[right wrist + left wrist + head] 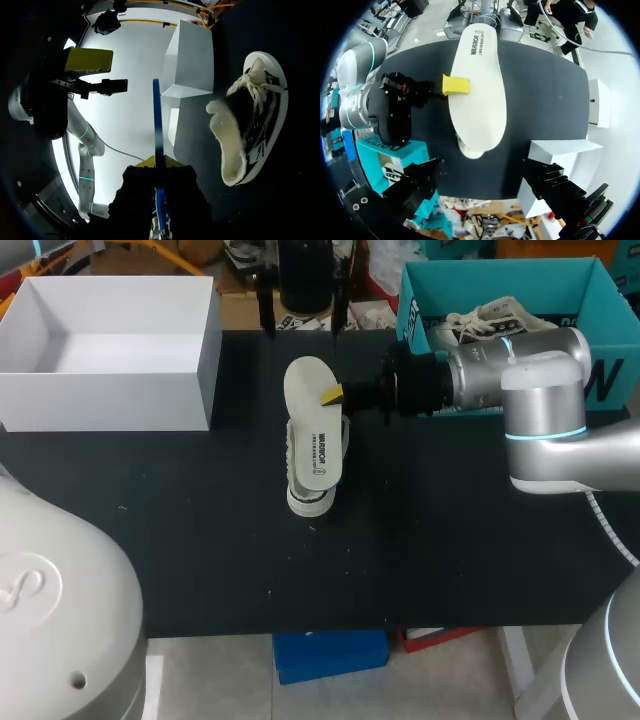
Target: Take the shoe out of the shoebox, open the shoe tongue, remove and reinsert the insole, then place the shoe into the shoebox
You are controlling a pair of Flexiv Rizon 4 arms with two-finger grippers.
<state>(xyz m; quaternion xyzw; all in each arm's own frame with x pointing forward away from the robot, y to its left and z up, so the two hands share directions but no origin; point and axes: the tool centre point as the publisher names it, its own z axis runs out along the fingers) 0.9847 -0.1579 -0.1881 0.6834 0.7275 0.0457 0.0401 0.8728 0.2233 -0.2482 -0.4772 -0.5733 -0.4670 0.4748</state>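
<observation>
Black table (450,540) under shoe (310,502), insole (312,420)

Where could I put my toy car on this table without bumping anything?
Free: the black table in front of the white shoebox, and the near strip in front of the shoe. Crowded: the middle, where the right gripper holds the insole over the shoe, and the far edge by the teal box.
</observation>
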